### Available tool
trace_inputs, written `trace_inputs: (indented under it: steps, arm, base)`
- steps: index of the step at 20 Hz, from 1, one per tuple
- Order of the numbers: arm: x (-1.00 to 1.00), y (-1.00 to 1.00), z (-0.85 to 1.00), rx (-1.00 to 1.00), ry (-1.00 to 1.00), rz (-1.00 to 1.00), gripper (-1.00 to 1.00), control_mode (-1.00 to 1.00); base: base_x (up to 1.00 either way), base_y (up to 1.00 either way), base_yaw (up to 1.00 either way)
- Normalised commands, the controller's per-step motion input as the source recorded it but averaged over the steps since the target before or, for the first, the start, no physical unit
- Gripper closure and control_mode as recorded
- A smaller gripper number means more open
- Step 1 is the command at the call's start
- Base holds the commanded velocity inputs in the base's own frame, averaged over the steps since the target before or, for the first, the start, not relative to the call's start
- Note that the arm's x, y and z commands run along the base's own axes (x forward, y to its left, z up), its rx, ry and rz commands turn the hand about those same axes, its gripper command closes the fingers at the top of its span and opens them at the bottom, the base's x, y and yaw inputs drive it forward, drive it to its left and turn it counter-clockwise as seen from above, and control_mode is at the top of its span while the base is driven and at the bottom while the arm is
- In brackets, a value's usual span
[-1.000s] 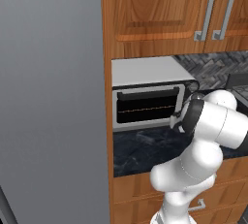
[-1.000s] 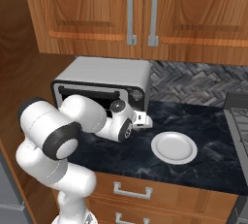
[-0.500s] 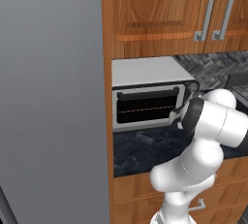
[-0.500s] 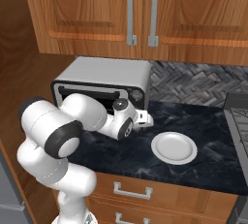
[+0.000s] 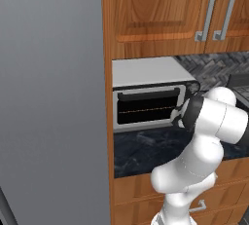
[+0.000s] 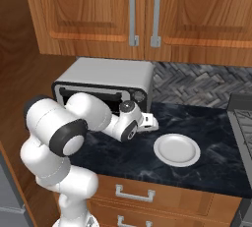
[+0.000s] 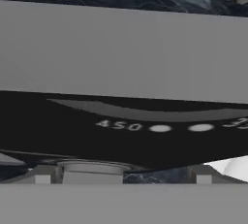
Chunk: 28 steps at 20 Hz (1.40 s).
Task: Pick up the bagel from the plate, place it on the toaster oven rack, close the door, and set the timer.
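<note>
Setting the timer looks like the step in hand: the tool (image 6: 151, 122) sits right up against the knob column of the toaster oven (image 6: 106, 76), fingers spread wide, clamped on nothing. Hand view shows a silvery knob (image 7: 92, 168) just ahead of the tool, low between the fingertips, with a "450" dial marking on the dark panel beyond it. To do it well: centre the knob between the fingers before closing, check it's the timer knob and not temperature, close square, then twist without dragging. The door (image 5: 148, 108) looks shut, dark glass beyond the tool. The plate (image 6: 176, 149) sits bare on the surface (image 6: 216, 162) just beside the tool; the bagel isn't on it, presumably inside on the rack.
</note>
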Motion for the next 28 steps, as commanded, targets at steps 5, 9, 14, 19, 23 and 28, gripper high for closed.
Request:
trace_inputs:
  steps: [5,9,14,19,23,28]
  arm:
    - [0.01,-0.11,-0.18,0.01,0.0,0.0,-1.0,-1.0]
    - [0.11,-0.05,-0.13,0.0,0.0,0.0,-1.0,-1.0]
    - [0.19,-0.06,-0.16,0.0,0.0,0.0,-1.0,-1.0]
    - [0.26,-0.13,-0.23,0.0,0.0,0.0,-1.0,-1.0]
    - [0.38,-0.11,-0.21,0.0,0.0,0.0,1.0,-1.0]
    - [0.43,-0.12,-0.07,0.01,0.0,0.0,1.0,-1.0]
  base:
    - [0.0,0.0,0.0]
    - [0.0,0.0,0.0]
    - [0.0,0.0,0.0]
    - [0.0,0.0,0.0]
    - [0.0,0.0,0.0]
    - [0.0,0.0,0.0]
